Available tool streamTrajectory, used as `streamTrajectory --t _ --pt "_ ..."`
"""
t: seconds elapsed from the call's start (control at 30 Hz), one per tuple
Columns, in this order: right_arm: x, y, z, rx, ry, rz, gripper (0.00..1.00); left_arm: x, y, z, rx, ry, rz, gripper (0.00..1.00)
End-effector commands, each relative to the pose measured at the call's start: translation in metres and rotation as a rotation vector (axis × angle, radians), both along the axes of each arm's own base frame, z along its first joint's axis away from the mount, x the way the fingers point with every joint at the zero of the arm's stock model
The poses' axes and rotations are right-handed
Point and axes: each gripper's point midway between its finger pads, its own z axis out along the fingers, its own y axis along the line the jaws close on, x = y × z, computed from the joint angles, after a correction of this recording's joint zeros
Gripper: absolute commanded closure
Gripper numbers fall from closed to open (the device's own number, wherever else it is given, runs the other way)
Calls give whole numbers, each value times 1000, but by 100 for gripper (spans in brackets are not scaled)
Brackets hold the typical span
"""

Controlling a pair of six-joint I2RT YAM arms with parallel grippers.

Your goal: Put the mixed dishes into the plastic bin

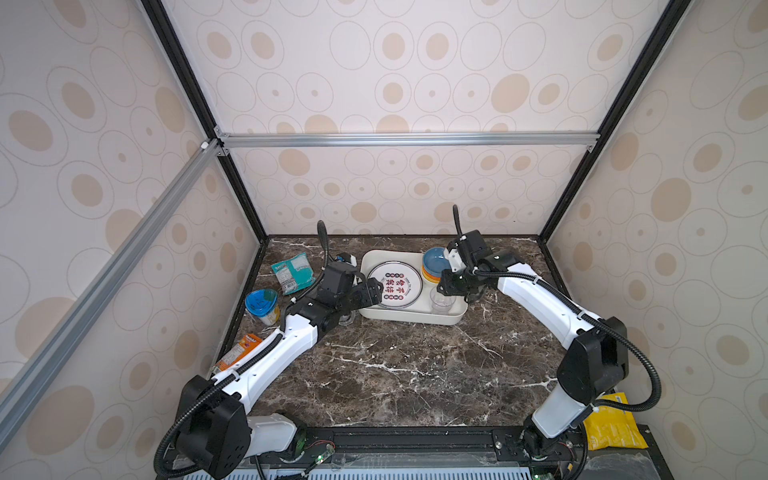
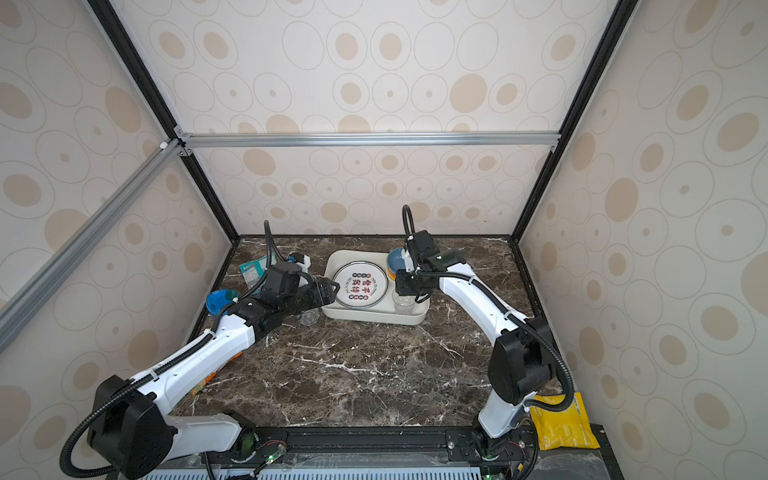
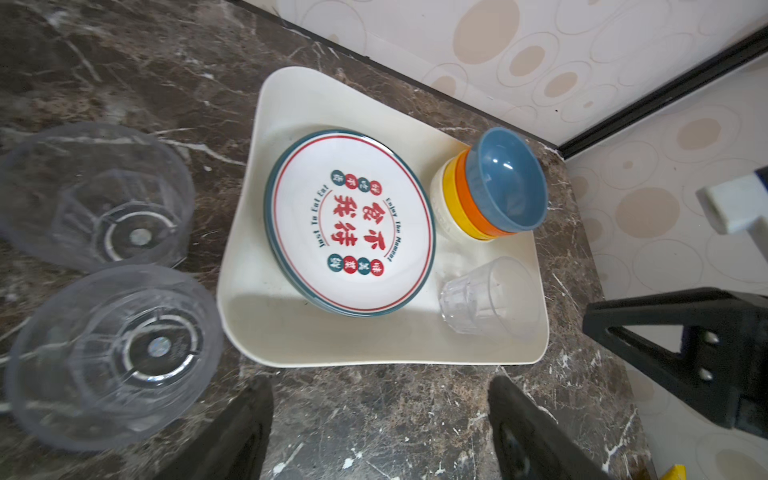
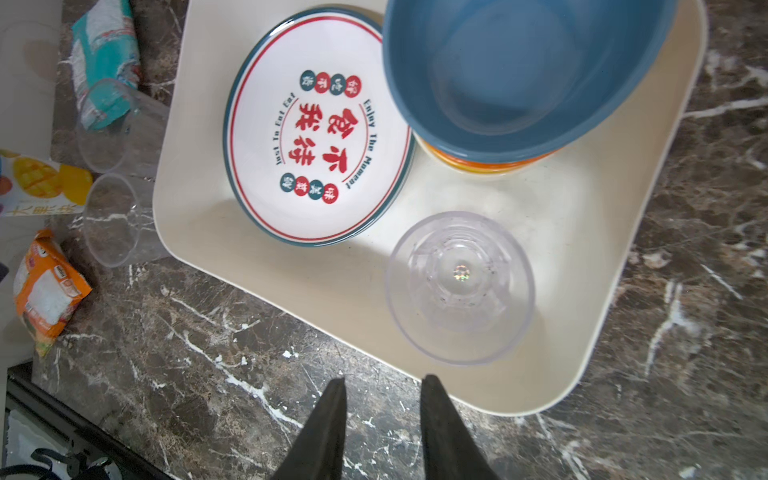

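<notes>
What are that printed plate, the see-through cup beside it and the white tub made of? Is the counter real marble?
Plate: glossy white, crisp print; melamine or glazed ceramic, can't tell which.
Cup: probably clear plastic; thin ribbed wall, moulding mark at its base.
Tub: matte cream plastic, by its rounded moulded corners.
Counter: dark brown, white veins, polished; stone or a printed laminate, unclear.
</notes>
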Motion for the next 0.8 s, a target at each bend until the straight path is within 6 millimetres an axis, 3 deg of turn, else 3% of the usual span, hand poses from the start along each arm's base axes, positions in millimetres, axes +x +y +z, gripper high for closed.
streamTrajectory --t 0.0,0.4,0.77 --pt "-7 14 13 63 -47 46 67 -6 37 -10 70 41 111 21" --pt "-22 31 4 85 -40 96 67 -12 106 -49 146 129 279 29" --pt "-25 38 1 81 -35 108 68 6 124 -80 150 171 340 40"
